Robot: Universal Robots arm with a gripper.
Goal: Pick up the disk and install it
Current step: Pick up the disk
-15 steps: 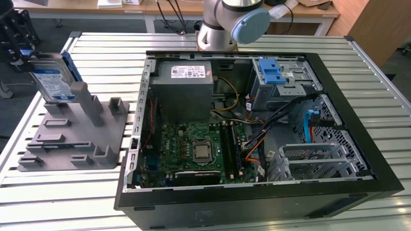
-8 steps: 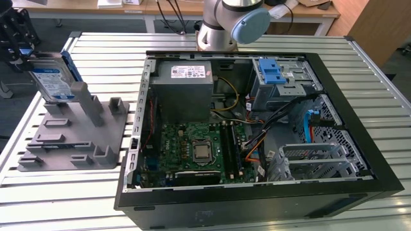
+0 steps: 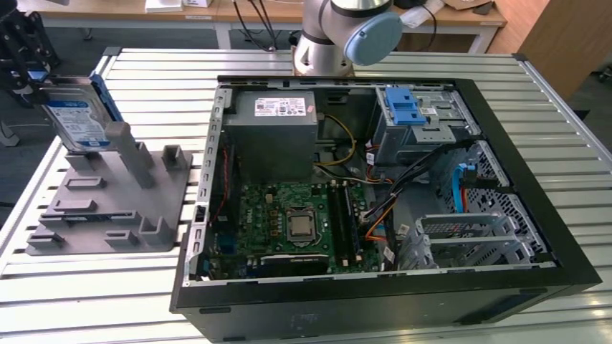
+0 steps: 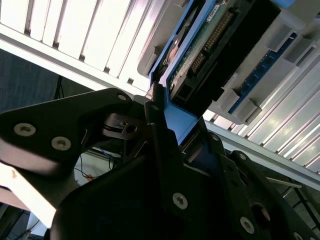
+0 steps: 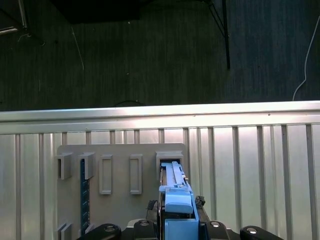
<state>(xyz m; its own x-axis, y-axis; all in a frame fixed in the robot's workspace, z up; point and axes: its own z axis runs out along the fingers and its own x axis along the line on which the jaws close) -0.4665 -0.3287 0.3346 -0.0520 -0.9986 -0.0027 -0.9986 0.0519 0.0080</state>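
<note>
Step in hand: the pick-up. The disk (image 3: 79, 115) stands on edge in a slot of the grey holder (image 3: 115, 208) at the exterior view's left, well apart from the open computer case (image 3: 383, 193).
Gripper: the gripper (image 4: 167, 127) is at the disk's upper end. In the second wrist view its black fingers (image 4: 155, 125) sit against the blue rail (image 4: 177, 120) on both sides, so I judge it closed on the disk.
Disk position: bottom edge looks to be in the holder slot; in the first wrist view the blue rail end (image 5: 177, 205) sits just above the slot (image 5: 169, 160). Lifted or not: cannot tell.
Install target: my guess is the empty metal drive cage at the case's near right; nothing is in hand there yet.
Next move calls for: a straight pull along the slot so the rails do not bind, then a long carry across to the case with a turn to match the bay.
Hidden: the gripper is cut off at the exterior view's left edge; the arm's base (image 3: 335, 32) shows behind the case. The far fingertip contact is masked by the rail.
</note>
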